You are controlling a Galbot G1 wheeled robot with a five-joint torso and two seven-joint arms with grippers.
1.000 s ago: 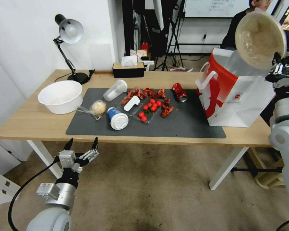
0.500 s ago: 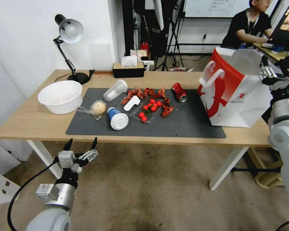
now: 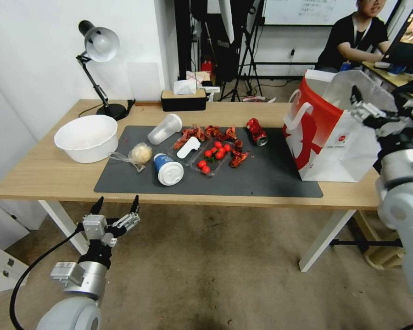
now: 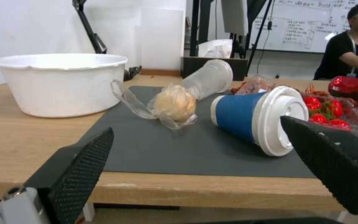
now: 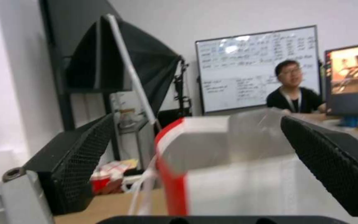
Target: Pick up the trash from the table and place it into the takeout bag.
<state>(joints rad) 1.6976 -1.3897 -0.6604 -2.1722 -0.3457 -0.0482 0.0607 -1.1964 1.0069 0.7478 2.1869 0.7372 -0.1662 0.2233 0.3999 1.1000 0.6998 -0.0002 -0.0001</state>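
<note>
On the counter (image 3: 46, 176), a mat (image 3: 261, 181) fills the frame's centre; the takeout bag (image 3: 335, 137) stands at its right end, a bowl (image 3: 86, 137) at its left, with cups (image 3: 168, 168), a bagged lump (image 3: 140, 153) and tomatoes (image 3: 214, 156) between.

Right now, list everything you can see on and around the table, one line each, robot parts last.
takeout bag: one, white and red, table's right end
white bowl: one, left of the mat
clear bag with yellowish lump: one, mat's left edge
blue cup with white lid: one, on its side, mat front
clear plastic cup: one, on its side, mat back
crumpled red can: one, mat back
tomato tray: one, clear, mat centre
desk lamp: one, black, back left
tissue box: one, black, back
left gripper: open, in front of the table's front edge
right gripper: open, by the bag's top
</note>
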